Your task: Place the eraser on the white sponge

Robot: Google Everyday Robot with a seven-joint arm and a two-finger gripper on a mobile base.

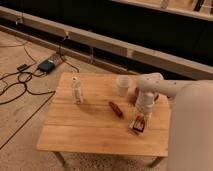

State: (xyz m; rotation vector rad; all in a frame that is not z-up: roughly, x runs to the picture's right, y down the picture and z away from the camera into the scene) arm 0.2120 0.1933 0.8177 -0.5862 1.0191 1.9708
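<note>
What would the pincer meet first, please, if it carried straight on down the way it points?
Probably the black-sided eraser with the striped top, directly beneath the pincer on the wooden table; depth is unclear.

Wooden table (85,130), white cup (123,85), bottle figure (76,90), reddish stick (116,109), eraser (138,124), tool (140,113) above.
</note>
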